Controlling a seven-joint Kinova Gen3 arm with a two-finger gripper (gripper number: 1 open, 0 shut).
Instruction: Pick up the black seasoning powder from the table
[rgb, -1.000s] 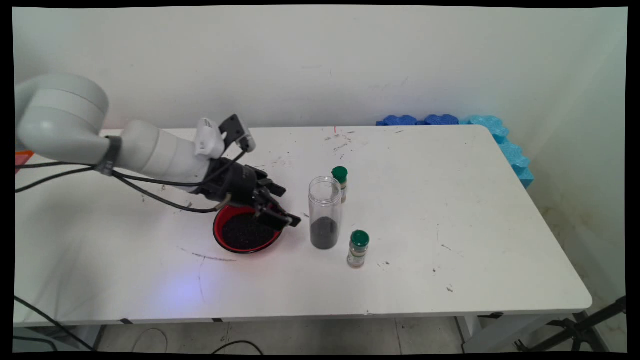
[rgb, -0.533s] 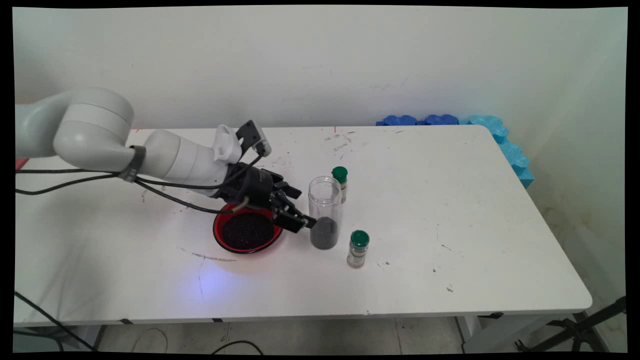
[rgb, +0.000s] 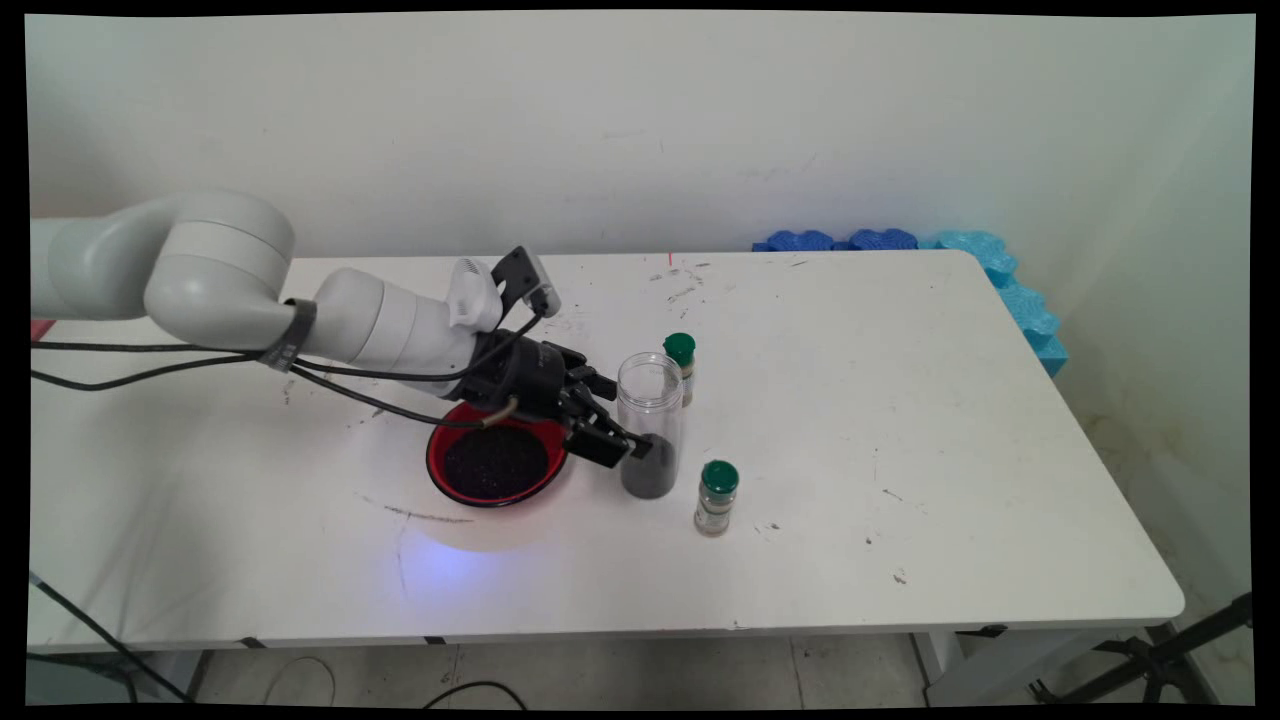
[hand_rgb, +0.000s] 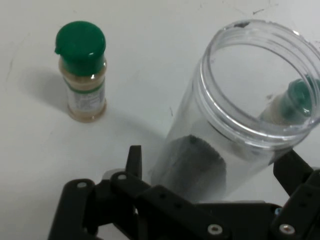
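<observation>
the clear jar (rgb: 650, 425) serves as the landmark: it stands upright and lidless near the middle of the white table (rgb: 900, 540), with a layer of dark grains filling its lower part.

to the left of the jar, the white arm (rgb: 380, 325) reaches in low over the table, with black cables (rgb: 150, 365) hanging from it. just left of the jar, and close beside it, sits a red bowl (rgb: 494, 463) filled with the same dark grains; the arm's wrist passes over the bowl's far rim.

the gripper (rgb: 625, 440) is at the jar's lower half, coming in from the left. in the hand view the gripper (hand_rgb: 210, 165) is spread wide, with one finger (hand_rgb: 133, 161) on one side of the jar (hand_rgb: 235, 110) and the other finger (hand_rgb: 295, 170) on the opposite side, so the jar stands between them. whether the fingers actually touch the jar's wall cannot be told; they do not look closed on it.

just behind the jar, a small spice bottle with a green cap (rgb: 681, 366) stands upright, seen partly through the clear wall. to the right of the jar and nearer the table's front edge, a second green-capped spice bottle (rgb: 717, 497) stands upright, near the jar but apart from it.

well to the right of the jar, blue foam pieces (rgb: 1000, 275) lie along the table's far right corner against the wall.
</observation>
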